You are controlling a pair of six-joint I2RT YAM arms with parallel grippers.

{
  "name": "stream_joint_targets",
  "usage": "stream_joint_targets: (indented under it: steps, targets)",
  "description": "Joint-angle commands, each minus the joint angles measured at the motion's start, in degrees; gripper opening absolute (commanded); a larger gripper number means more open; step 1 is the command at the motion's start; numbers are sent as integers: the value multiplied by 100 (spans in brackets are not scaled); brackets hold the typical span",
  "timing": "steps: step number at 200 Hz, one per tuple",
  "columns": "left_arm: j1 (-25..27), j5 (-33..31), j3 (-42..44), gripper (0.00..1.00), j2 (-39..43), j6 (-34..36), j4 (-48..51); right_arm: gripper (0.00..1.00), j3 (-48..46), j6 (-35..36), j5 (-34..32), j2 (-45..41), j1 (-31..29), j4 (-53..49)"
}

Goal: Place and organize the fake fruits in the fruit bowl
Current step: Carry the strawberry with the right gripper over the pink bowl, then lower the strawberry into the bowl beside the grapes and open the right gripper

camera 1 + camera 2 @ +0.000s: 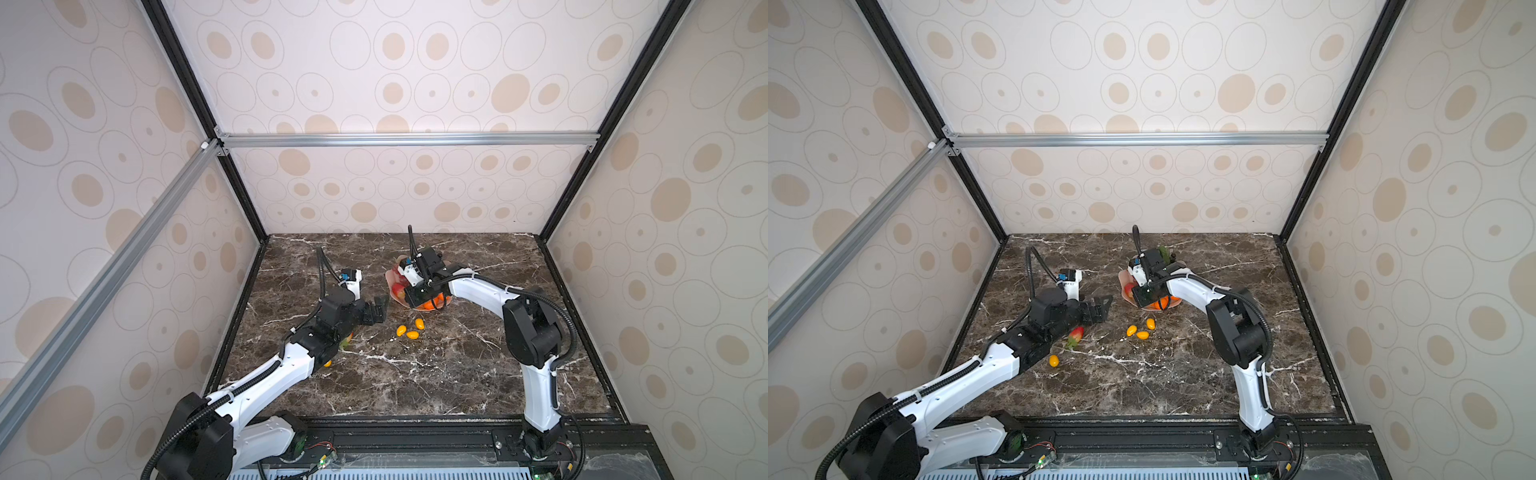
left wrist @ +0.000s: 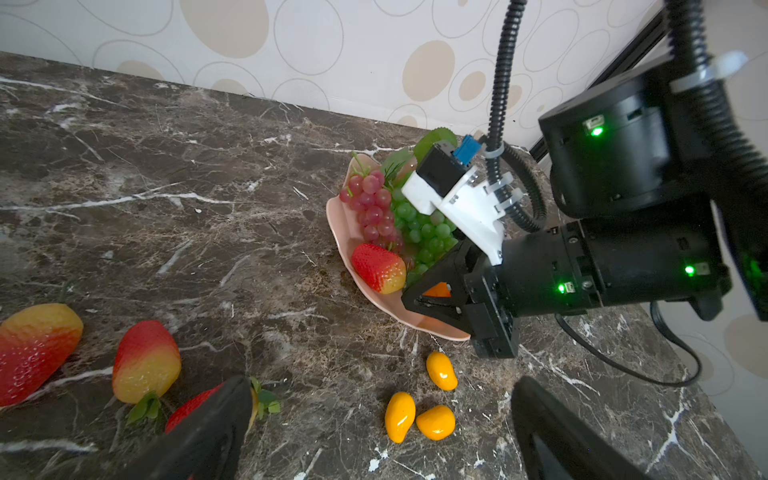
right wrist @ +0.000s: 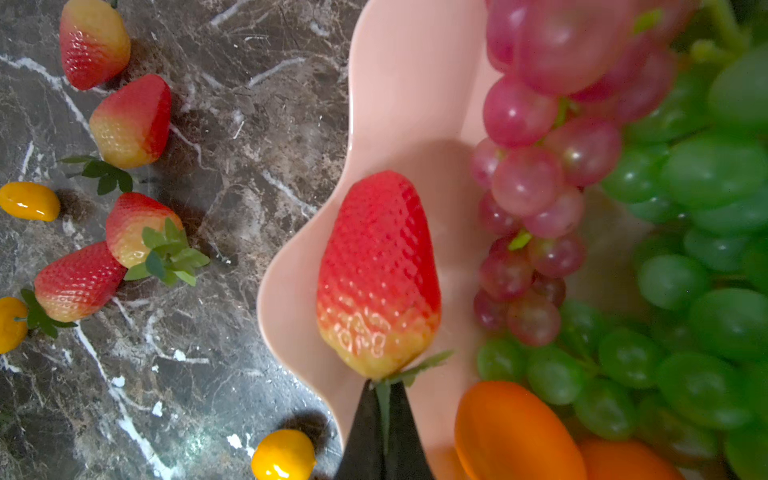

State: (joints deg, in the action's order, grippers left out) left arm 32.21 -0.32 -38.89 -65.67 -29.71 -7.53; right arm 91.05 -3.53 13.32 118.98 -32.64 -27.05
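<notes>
Strawberry (image 3: 378, 274) is pinched by its leaves in the right fingers (image 3: 365, 428), at the bowl (image 1: 391, 279), mid-frame in a top view. Left fingers (image 2: 216, 419) are held wide, left of it.

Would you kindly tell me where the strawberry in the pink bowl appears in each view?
In a top view: strawberry, a small red patch by the left rim of the bowl.
In a top view: the same red patch.
Left wrist: near the centre.
Right wrist: dead centre, large.
Shared landmark: the bowl's wavy pink rim.
</notes>
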Motion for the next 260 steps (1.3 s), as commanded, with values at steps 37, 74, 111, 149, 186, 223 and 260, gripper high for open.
stream_joint_targets:
  steps: [37, 74, 111, 149, 186, 223, 260]
  targets:
    - [-74, -8, 16, 98, 185, 67, 10, 0, -146, -123, -2, -125, 52, 430]
    - [-99, 1, 38, 98, 188, 63, -14, 0, -246, -330, -27, -272, 85, 861]
    - [-110, 15, 66, 98, 211, 45, -20, 0, 107, -439, 2, -15, 108, 694]
    - [-133, 32, 120, 98, 237, 17, -78, 0, 301, -568, 96, 146, 126, 736]
    - [-148, 49, 110, 98, 186, 10, -91, 0, 610, -589, 155, 394, 131, 547]
    - [-162, 83, 117, 98, 168, -6, -117, 1, 790, -596, 197, 569, 141, 391]
    - [-184, 93, 150, 98, 177, -28, -126, 4, 894, -582, 228, 686, 142, 248]
